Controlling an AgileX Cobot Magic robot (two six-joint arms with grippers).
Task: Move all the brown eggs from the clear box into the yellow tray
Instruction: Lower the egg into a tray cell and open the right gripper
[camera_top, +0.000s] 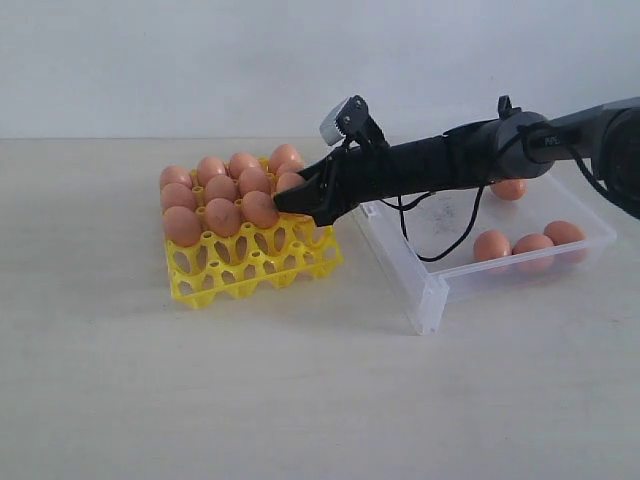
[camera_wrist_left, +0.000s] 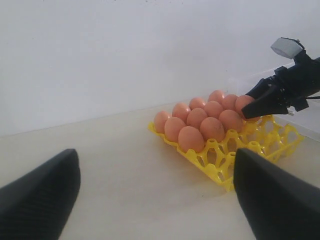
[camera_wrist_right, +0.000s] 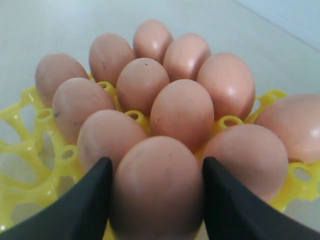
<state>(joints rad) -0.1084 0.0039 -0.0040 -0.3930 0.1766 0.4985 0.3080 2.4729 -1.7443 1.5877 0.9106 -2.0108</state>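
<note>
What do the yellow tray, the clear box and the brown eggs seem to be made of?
The yellow tray: probably moulded plastic, slightly glossy, one even colour in an openwork grid. The clear box: translucent plastic; the table shows dimly through its walls. The brown eggs: smooth matte shells with faint specks; real or imitation, I cannot tell.

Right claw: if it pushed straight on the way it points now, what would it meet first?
Beyond the brown egg between its fingers, the right claw would probably first meet the next egg seated in the yellow tray, directly ahead; depth is hard to judge.
</note>
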